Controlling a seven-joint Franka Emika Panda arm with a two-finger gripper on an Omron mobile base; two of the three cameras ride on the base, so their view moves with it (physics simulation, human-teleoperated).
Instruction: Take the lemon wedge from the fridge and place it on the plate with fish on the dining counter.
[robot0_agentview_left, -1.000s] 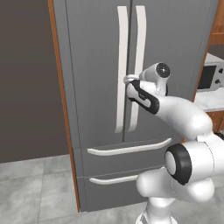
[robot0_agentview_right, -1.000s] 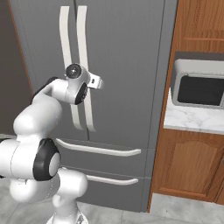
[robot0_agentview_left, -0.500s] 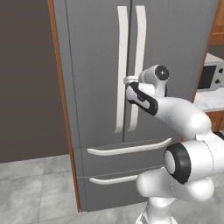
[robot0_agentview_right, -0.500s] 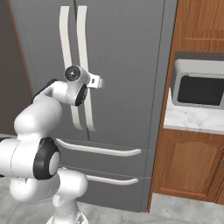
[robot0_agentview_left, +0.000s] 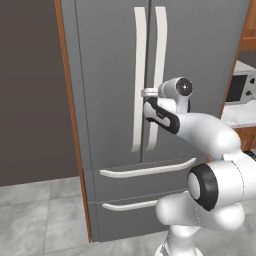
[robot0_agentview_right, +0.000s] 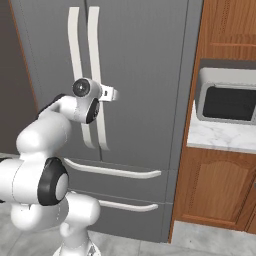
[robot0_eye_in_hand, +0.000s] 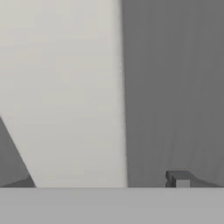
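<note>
Reaching at mid-door height: gripper (robot0_agentview_left: 146, 92), jaws spread wide, empty, set against the fridge (robot0_agentview_left: 110, 60) at its right-hand handle (robot0_agentview_left: 157, 75), presumably to straddle the bar for a pull. Both doors shut, so the lemon wedge, judged to sit inside, is hidden. Hand view: pale handle (robot0_eye_in_hand: 65, 92) close up, one dark fingertip (robot0_eye_in_hand: 178, 179) beside it. Microwave (robot0_agentview_right: 230, 102) stands well apart.

Both base views face the closed fridge (robot0_agentview_left: 120, 100) from either side; the hand view presses close against its handle (robot0_eye_in_hand: 65, 96).
</note>
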